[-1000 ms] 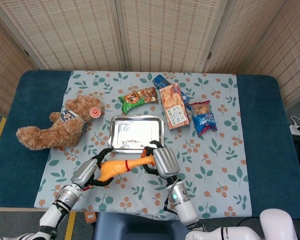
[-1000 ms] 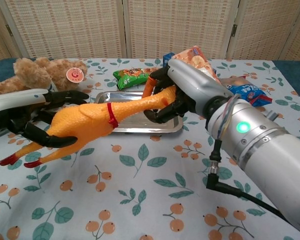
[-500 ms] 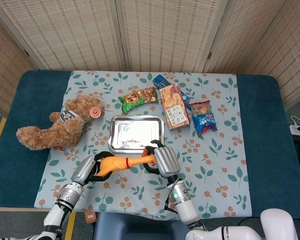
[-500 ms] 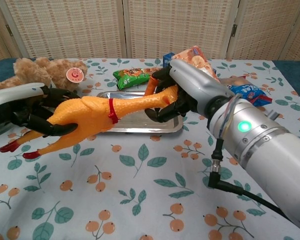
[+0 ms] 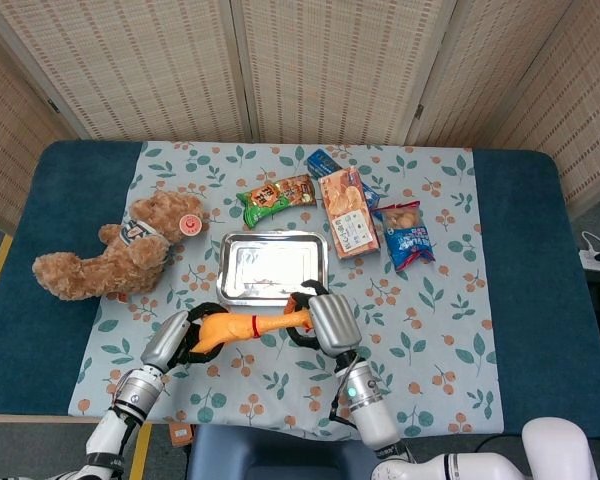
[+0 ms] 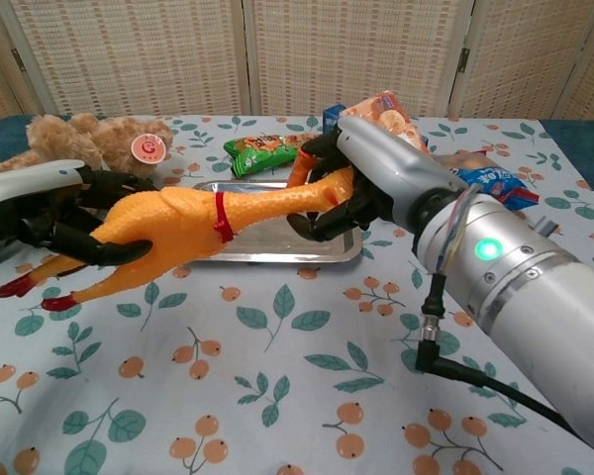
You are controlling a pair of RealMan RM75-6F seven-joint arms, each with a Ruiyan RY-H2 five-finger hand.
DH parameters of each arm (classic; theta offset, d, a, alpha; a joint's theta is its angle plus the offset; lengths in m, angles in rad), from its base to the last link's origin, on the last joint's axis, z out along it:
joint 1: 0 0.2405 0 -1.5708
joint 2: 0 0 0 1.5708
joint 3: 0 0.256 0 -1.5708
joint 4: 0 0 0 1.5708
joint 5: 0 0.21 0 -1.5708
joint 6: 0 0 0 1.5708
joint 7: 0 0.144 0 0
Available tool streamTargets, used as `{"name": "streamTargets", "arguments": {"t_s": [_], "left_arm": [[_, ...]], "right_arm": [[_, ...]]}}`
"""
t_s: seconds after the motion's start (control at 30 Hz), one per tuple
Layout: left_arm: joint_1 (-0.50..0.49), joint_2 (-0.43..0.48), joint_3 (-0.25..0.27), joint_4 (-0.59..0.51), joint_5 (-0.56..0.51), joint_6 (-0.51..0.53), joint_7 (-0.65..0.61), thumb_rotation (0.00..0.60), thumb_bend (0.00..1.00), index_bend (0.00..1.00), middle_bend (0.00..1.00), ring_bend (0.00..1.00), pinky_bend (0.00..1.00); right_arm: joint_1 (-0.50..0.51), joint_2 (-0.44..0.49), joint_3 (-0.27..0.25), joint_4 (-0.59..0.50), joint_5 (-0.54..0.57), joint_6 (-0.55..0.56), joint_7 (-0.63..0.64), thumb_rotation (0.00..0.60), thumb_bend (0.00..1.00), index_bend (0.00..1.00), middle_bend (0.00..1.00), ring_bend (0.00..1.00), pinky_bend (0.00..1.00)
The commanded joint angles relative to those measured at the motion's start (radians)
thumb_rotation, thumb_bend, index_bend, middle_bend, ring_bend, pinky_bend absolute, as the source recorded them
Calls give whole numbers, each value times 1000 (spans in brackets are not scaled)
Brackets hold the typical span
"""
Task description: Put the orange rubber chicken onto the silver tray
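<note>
Orange rubber chicken (image 6: pixel 178 230) lying crosswise, just short of the silver tray (image 5: pixel 272 267).
I'm gripping its neck in the right robot hand (image 6: pixel 361 183), its body in the left robot hand (image 6: pixel 54 223).

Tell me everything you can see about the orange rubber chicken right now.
The orange rubber chicken looks like glossy rubber, with a red band at its neck and red-tipped feet. It lies roughly level above the tablecloth, just in front of the silver tray. The left hand holds its body and the right hand grips its neck end.
</note>
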Motion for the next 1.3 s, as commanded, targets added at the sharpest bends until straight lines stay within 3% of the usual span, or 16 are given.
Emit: {"name": "streamTargets", "arguments": {"t_s": [0.03,0.13,0.33,0.53,0.77,0.9,1.1,1.3], "left_arm": [[-7,38,2,-6,35,-69,-64,600,374,0,1,2,122],[-4,65,-4,-6,91,-103,-141,600,331,0,0,0,40],[-12,167,-31,-43,181,-232,-388,600,301,0,0,0,0],[5,198,-26,-22,298,-211,-487,600,299,0,0,0,0],[27,257,-27,-1,413,-186,-739,600,302,0,0,0,0],[23,289,-8,33,463,-189,-820,600,302,0,0,0,0],[25,284,0,104,473,-140,-829,600,301,0,0,0,0],[59,282,-13,199,430,-24,-642,600,307,0,0,0,0]], "right_arm": [[-1,3,-2,1,1,0,-1,600,346,863,574,630,684],[-4,7,-1,4,7,-1,1,600,345,863,574,630,684],[-4,18,-3,4,34,-12,-19,600,346,863,574,630,684],[-3,20,1,10,38,-11,-16,600,346,863,574,630,684],[-9,24,14,33,33,0,16,600,346,863,575,641,684],[-9,16,38,66,34,3,54,600,345,863,580,643,684],[8,5,80,125,58,-4,63,600,345,864,582,645,684],[34,-9,123,219,93,-22,66,600,346,863,583,649,684]]}}
